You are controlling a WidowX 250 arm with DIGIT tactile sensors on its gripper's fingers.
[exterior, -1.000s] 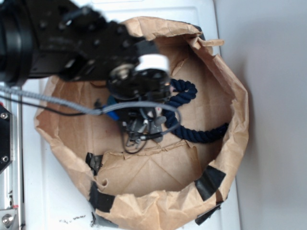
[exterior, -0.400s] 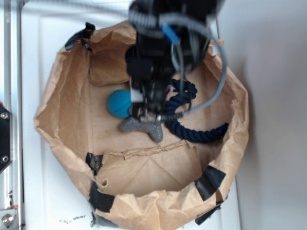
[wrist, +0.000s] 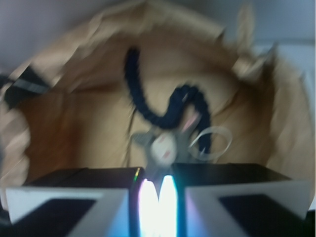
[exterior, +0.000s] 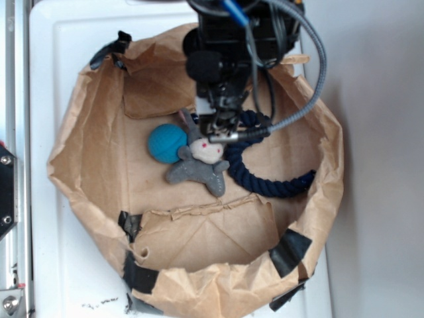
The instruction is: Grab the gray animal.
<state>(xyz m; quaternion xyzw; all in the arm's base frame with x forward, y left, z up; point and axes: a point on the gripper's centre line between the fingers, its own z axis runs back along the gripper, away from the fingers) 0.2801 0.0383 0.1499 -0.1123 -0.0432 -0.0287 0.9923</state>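
tool (exterior: 222,126) sits right over the gray animal's (exterior: 199,162) head in the paper bag (exterior: 99,165), jaws look nearly pinched together, so it's still lining up and probably needs to open and drop

Colours inside the brown paper bag (exterior: 93,152)

Bag: tan kraft with black tape patches (exterior: 289,250) on its rim. Against the bag's floor: gray animal (exterior: 197,170) with cream face and red dots, pink-lined ear; teal ball (exterior: 165,143) just left of it; navy rope (exterior: 271,180) to its right. Black gripper (exterior: 224,129) with gray cable above the animal. Bag sits on white desk (exterior: 59,278).
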